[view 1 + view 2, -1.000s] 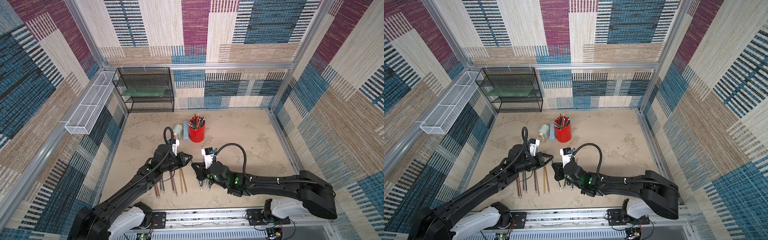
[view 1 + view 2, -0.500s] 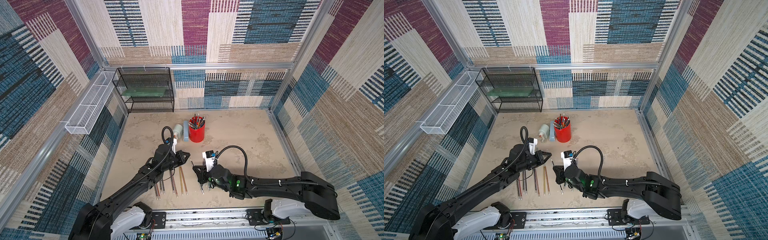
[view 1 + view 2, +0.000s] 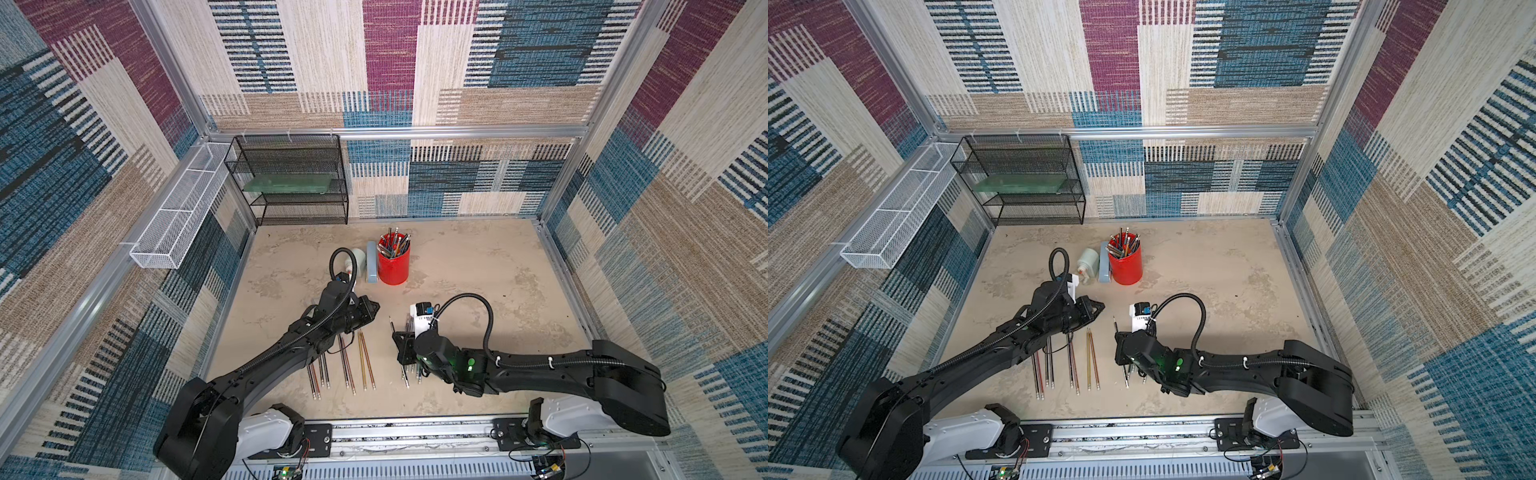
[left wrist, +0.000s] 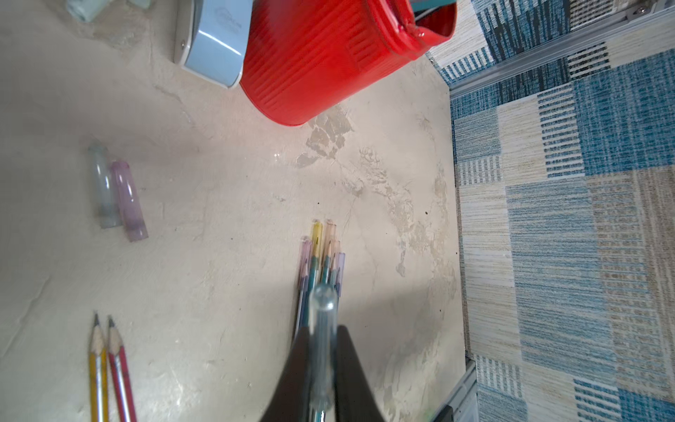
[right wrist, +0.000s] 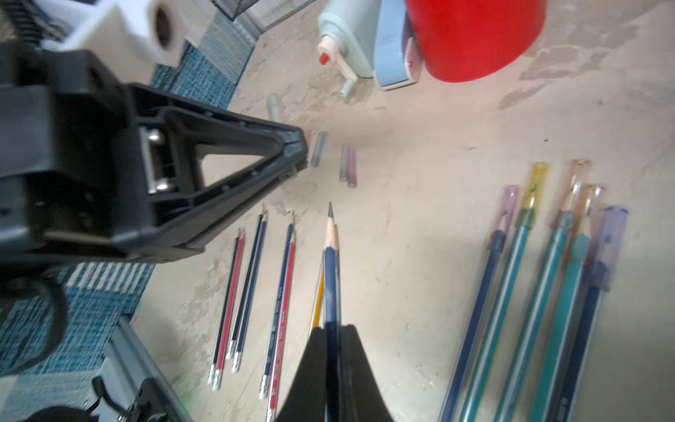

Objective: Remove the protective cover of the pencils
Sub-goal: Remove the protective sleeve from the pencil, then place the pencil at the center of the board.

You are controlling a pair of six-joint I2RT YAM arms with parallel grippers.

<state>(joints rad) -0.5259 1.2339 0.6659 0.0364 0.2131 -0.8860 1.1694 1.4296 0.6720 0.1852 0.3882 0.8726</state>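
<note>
While the left claw [image 4: 321,338] pinches one cap [image 4: 323,303], five pencils [image 5: 557,241] lie capped.

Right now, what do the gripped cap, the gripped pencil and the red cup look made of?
Cap: see-through, glossy, likely plastic.
Pencil: bare pale wood at the sharpened tip, dark painted shaft.
Red cup: glossy, ribbed wall; painted metal or plastic, cannot tell.

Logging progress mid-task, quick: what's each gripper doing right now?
Left gripper: closed on a clear pencil cap.
Right gripper: closed on a dark blue pencil, tip bare.
</note>
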